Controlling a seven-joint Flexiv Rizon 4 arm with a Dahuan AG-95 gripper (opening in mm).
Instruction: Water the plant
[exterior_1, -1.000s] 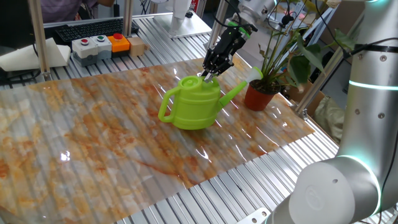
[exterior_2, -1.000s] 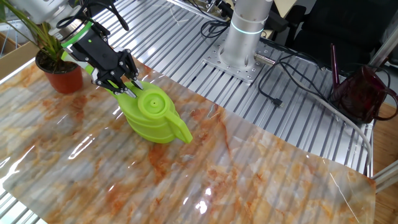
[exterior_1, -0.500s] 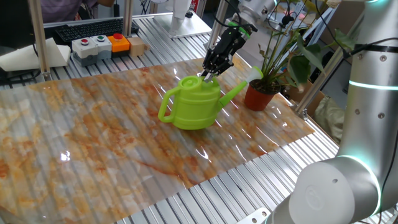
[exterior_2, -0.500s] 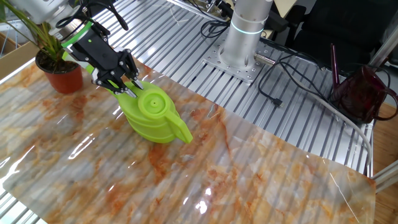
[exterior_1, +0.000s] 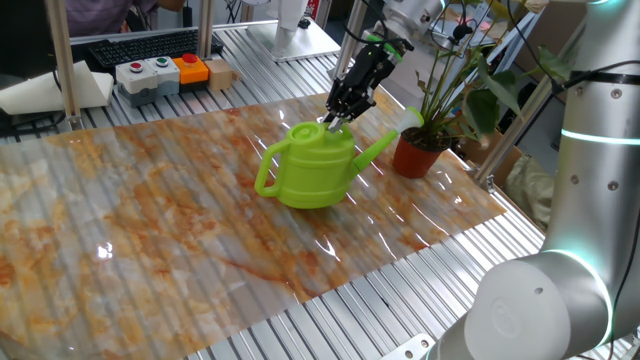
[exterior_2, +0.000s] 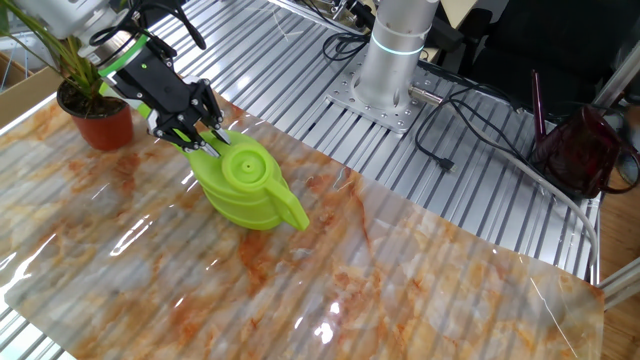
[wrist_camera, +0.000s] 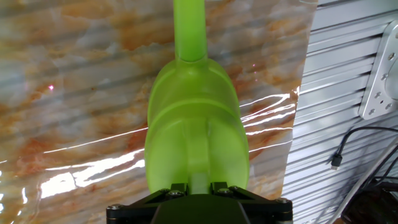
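The jaws of the black two-finger gripper (exterior_1: 335, 118) are seen pinched on the top of the lime-green plastic watering can (exterior_1: 315, 165), which stands on the marbled tabletop (exterior_1: 150, 230). With so narrow a hold, the can could swing or slip if lifted. The leafy houseplant in its terracotta-red round pot (exterior_1: 418, 153) stands right of the jaws, just beyond the spout.

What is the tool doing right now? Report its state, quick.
Tool: closed on the top of the green watering can, which stands on the table.
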